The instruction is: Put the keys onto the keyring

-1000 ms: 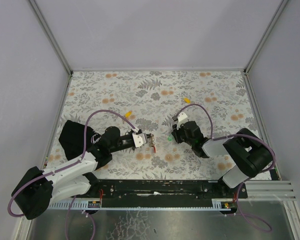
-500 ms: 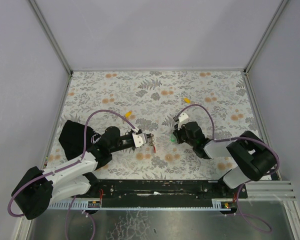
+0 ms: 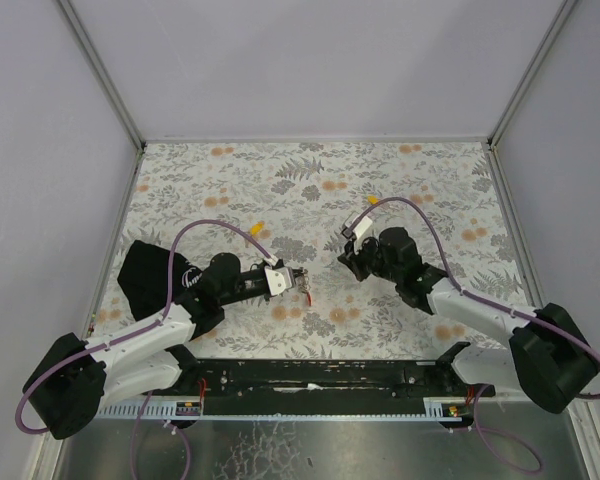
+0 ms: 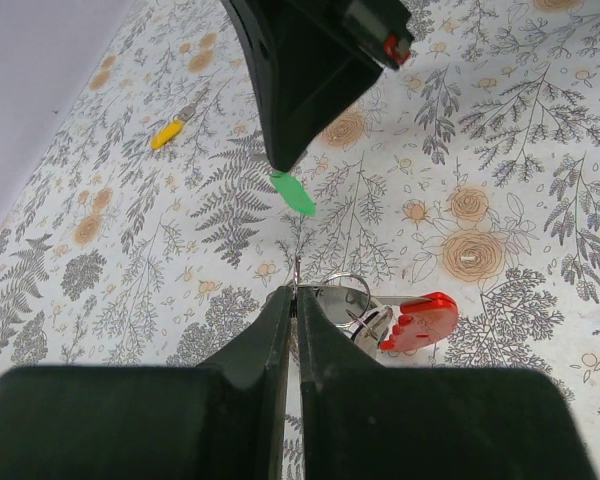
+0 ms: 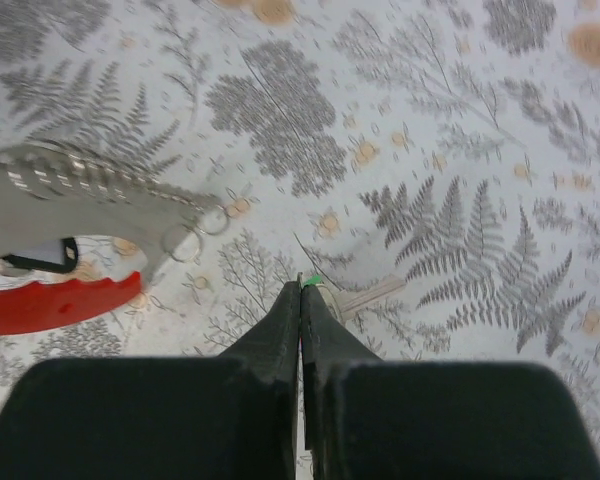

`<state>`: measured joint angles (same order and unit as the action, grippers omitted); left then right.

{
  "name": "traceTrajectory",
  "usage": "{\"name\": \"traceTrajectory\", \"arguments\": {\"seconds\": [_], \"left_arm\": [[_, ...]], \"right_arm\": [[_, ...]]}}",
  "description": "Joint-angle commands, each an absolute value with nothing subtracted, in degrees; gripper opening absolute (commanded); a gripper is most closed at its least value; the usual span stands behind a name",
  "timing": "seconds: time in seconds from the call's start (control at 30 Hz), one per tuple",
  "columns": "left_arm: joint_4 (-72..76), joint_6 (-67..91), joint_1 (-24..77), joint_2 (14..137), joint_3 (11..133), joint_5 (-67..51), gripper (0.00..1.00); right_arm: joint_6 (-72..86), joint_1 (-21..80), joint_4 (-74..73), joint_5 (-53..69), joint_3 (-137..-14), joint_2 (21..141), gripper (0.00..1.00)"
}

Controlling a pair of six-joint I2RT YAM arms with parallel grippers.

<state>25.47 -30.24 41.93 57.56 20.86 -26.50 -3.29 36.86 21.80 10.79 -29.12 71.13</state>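
My left gripper (image 3: 297, 279) (image 4: 296, 290) is shut on a metal ring of the keyring (image 4: 342, 297), whose red fob (image 4: 420, 320) (image 3: 306, 294) hangs above the floral mat. My right gripper (image 3: 343, 258) (image 5: 301, 285) is shut on the green key (image 5: 312, 281), with the key's metal blade (image 5: 368, 294) sticking out to the right. In the left wrist view the green key (image 4: 293, 193) hangs under the right gripper's fingertips (image 4: 283, 150), just beyond the keyring. The right wrist view shows the keyring (image 5: 70, 195) at the left. Two yellow keys (image 3: 259, 227) (image 3: 375, 200) lie on the mat.
The floral mat (image 3: 310, 180) is enclosed by grey walls with metal rails at the back and sides. One yellow key also shows in the left wrist view (image 4: 167, 133). Purple cables loop above both arms. A black rail runs along the near edge.
My right gripper has risen and shifted slightly toward the back with the green key; the right arm's elbow has swung out to the right. The left gripper and keyring have stayed put.
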Motion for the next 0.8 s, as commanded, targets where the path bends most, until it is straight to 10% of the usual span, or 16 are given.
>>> {"name": "traceTrajectory", "arguments": {"seconds": [0.0, 0.77], "left_arm": [[25.89, -29.94, 41.57, 56.34, 22.32, -27.88, 0.00], [25.90, -29.85, 41.59, 55.28, 22.41, -33.15, 0.00]], "right_arm": [[-9.75, 37.35, 11.81, 19.33, -35.40, 67.15, 0.00], [-33.33, 37.44, -14.02, 45.56, -54.62, 67.99, 0.00]]}}
